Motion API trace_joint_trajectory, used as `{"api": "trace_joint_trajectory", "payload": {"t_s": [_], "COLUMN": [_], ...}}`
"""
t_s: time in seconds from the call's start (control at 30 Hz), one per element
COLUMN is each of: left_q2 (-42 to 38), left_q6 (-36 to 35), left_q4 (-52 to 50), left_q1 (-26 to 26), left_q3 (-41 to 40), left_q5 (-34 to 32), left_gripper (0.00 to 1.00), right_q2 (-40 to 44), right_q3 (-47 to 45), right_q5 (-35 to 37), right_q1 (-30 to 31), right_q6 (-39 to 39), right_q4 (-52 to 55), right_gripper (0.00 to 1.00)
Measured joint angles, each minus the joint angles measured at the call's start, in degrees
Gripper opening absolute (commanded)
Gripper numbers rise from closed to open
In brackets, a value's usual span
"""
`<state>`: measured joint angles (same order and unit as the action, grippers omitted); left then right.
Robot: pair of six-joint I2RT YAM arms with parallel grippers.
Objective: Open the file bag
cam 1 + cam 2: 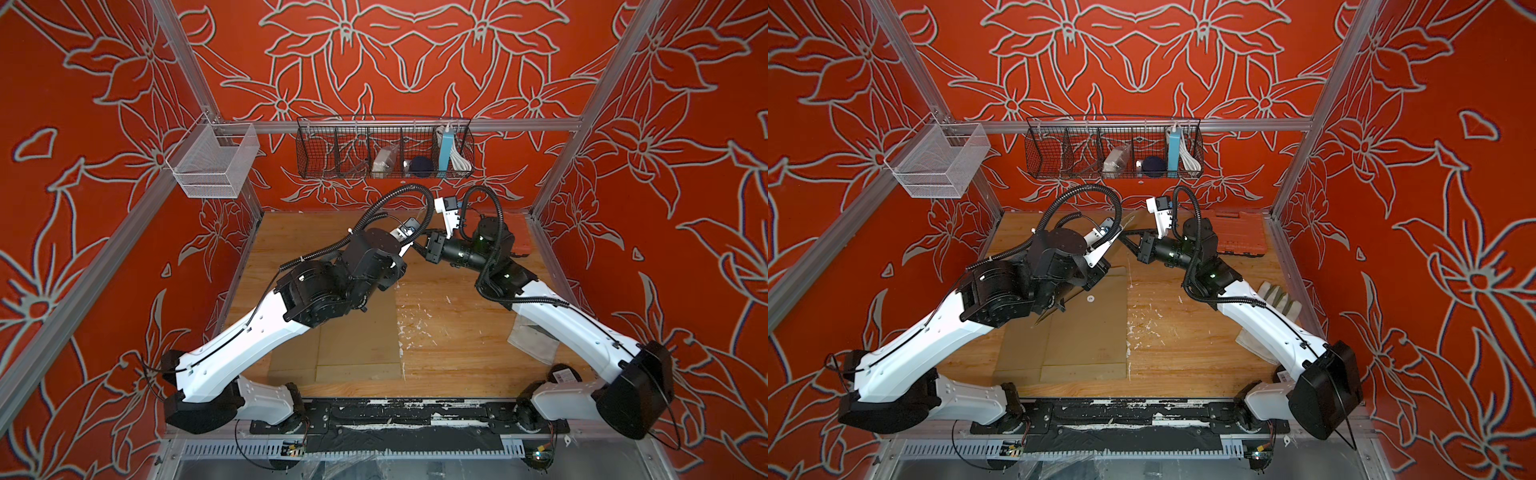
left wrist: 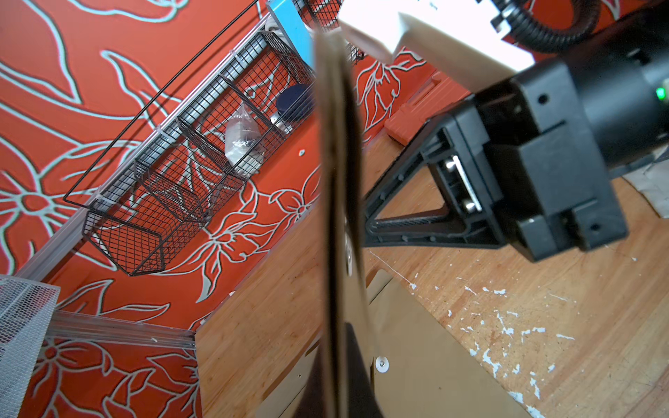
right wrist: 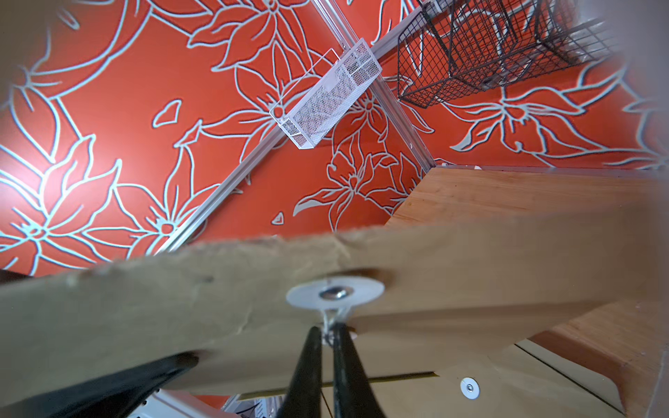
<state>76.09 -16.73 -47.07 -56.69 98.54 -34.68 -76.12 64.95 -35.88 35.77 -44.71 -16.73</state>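
Where it lies flat on the wooden table [image 1: 1183,345], the file bag [image 1: 1084,336] sits left of centre. Its long axis runs 12 to 6, with the flap end toward 12. The near short edge is close to the table's 6 o'clock edge.

- Flap [image 2: 336,163]: lifted off the body and standing roughly upright. The left wrist view has it edge-on.
- Left gripper [image 2: 338,376]: dark fingers on either side of the flap, clamped on it.
- Right gripper [image 3: 327,334]: reaches in from 3 o'clock. Its tips are drawn together on the thin white string [image 3: 330,324], just under the flap's white washer [image 3: 335,291].
- Second washer [image 1: 1090,298]: on the bag body, on the 6 o'clock side of the raised flap, apart from both grippers.

Edges and room:
- The bag's 3 o'clock long edge runs beside a line of white paint flecks [image 1: 1133,328]. Beyond them is bare wood as far as the right arm [image 1: 561,320].
- Toward 9 there is only a narrow strip of wood before the wall.
- The left arm [image 1: 249,340] overhangs the bag's 9–10 corner.

View differences:
- Only the right wrist view shows the pinch on the string.
- A top view shows an orange case [image 1: 1237,237] at 1–2 o'clock and a pale glove [image 1: 1281,305] at 3–4, partly under the right arm.
- In a top view that arm covers nearly all of the case, and the left arm hides the body washer.

A black wire basket [image 1: 1113,145] hangs at 12 and a white mesh basket [image 1: 934,166] at 10–11, both above the table.
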Motion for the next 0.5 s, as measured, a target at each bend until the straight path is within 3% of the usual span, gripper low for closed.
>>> {"api": "trace_joint_trajectory", "payload": {"t_s": [0.5], "left_q2": [-0.02], "left_q6": [-1.31], "left_q4": [0.04], "left_q1": [0.0], "left_q3": [-1.01], "left_q5": [-1.44], "left_gripper": [0.0], "right_q2": [4.63], "right_q3": [0.02], "right_q5": [3.74], "right_q1": [0.0], "right_q6": [5.64], "right_q4": [9.22], "right_gripper": [0.0]}}
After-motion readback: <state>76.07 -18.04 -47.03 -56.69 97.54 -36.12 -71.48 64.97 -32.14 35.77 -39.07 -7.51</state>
